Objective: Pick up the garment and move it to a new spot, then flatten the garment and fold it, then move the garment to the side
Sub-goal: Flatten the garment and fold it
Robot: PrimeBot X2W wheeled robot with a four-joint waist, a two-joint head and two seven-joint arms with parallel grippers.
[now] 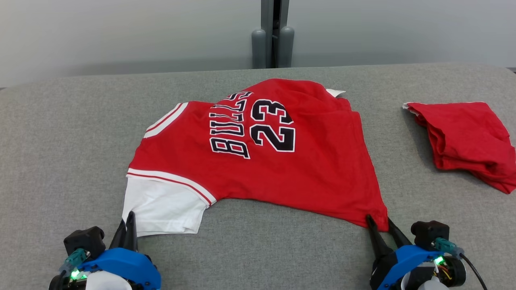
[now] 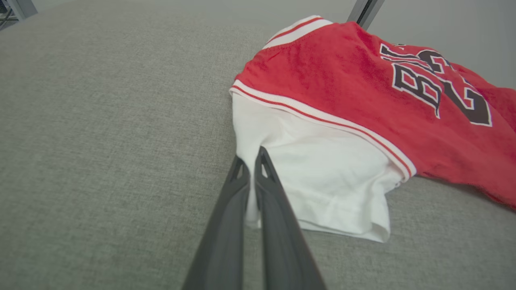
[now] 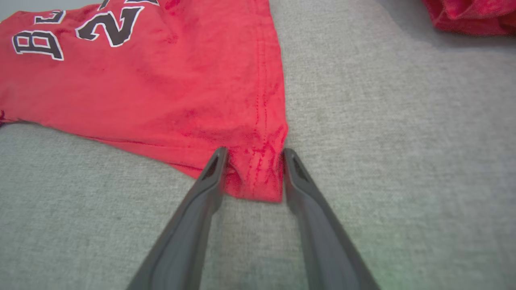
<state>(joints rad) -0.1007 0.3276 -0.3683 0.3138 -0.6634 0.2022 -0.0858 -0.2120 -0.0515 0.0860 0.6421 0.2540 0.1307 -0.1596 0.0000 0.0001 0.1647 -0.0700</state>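
Locate the left gripper (image 1: 128,224) at the lower left of the head view, its blue wrist housing low over the table (image 1: 60,161) and its two dark fingers (image 2: 225,225) pointing away from you. The jaws are closed, pinching the near edge of the white sleeve (image 2: 322,181); the left wrist view shows white fabric caught between the two pads. The garment (image 1: 282,173), a red jersey lettered "BULLS 23", lies spread across the middle of the table with the print facing up and the sleeve at its near-left corner. Move right to the hem corner (image 3: 258,181), which points toward you. The right gripper (image 1: 379,219) sits at that corner, angled slightly inward from the lower right. Its jaws stand apart, one finger on each side of the corner, and the cloth between them is not pinched. The table is covered in grey woven fabric. A folded red cloth (image 1: 463,137) rests at the far right, well apart from the jersey. Behind the table stands a pale wall (image 1: 121,32) with a grey post (image 1: 273,36) at its centre.
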